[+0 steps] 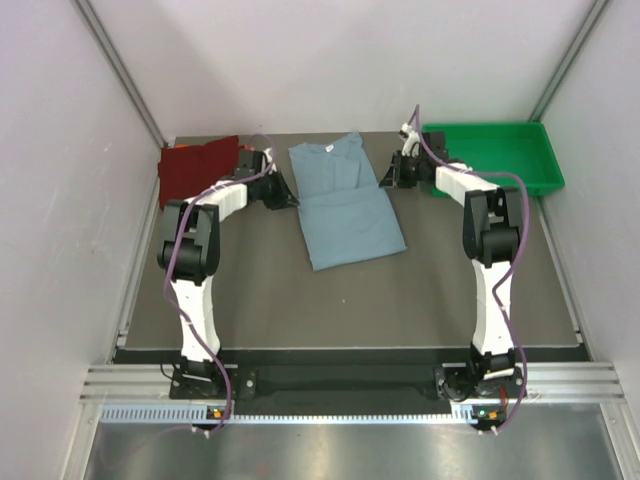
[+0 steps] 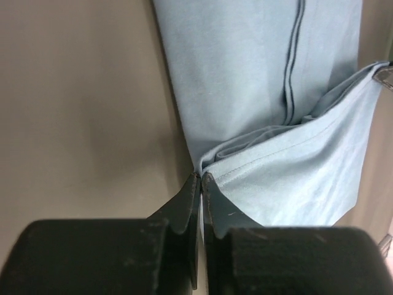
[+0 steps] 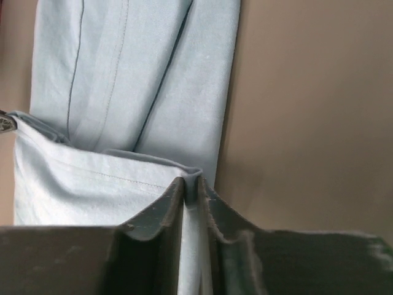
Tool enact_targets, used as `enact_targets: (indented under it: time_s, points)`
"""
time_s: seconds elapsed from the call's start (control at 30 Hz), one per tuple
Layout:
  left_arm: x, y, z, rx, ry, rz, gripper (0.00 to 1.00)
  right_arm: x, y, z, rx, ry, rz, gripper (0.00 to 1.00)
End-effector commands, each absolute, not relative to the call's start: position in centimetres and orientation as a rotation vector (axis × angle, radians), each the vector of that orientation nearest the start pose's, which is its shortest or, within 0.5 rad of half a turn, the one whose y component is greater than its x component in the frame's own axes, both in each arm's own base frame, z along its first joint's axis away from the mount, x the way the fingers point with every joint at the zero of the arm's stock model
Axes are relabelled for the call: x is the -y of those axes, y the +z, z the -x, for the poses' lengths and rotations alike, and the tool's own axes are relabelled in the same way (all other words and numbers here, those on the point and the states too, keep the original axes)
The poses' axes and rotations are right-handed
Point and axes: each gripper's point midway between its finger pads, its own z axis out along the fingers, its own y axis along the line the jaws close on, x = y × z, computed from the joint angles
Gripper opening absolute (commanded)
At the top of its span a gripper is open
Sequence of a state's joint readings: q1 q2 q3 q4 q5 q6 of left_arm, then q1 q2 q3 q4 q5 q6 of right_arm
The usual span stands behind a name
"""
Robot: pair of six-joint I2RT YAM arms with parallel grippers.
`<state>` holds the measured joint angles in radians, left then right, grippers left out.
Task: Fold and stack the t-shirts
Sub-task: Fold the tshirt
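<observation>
Wrist views show the left gripper (image 2: 200, 184) and right gripper (image 3: 191, 187) each pinching an edge of the grey-blue shirt (image 1: 345, 205); only the top view shows the red shirt (image 1: 197, 168), far left.

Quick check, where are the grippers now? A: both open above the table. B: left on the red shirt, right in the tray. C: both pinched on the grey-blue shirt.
C: wrist views show the left gripper and right gripper each shut on the grey-blue shirt.

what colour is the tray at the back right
The tray is bright green, clearest in the top external view.
</observation>
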<state>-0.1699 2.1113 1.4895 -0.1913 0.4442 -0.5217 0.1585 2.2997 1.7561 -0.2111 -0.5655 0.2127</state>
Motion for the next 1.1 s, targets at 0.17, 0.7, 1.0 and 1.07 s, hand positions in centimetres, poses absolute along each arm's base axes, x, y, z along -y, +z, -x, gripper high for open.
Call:
enact_targets:
  time_s: [0.17, 0.7, 1.0, 1.07]
  points:
    - [16.8, 8.5, -50.0, -2.413, -0.788, 0.275, 0.34, -17.8, 10.4, -56.6, -2.220, 0.785, 0.201, 0.33]
    - [20.7, 9.8, -36.6, -2.462, -0.976, 0.195, 0.49, -14.2, 10.7, -42.6, -2.498, 0.679, 0.152, 0.56]
    - [22.7, 6.7, -33.5, -2.522, -1.009, 0.191, 0.51, -13.0, 6.9, -39.6, -2.593, 0.616, 0.116, 0.55]
    - [22.7, 6.0, -33.2, -2.542, -0.996, 0.204, 0.52, -13.0, 6.1, -39.1, -2.607, 0.626, 0.099, 0.55]
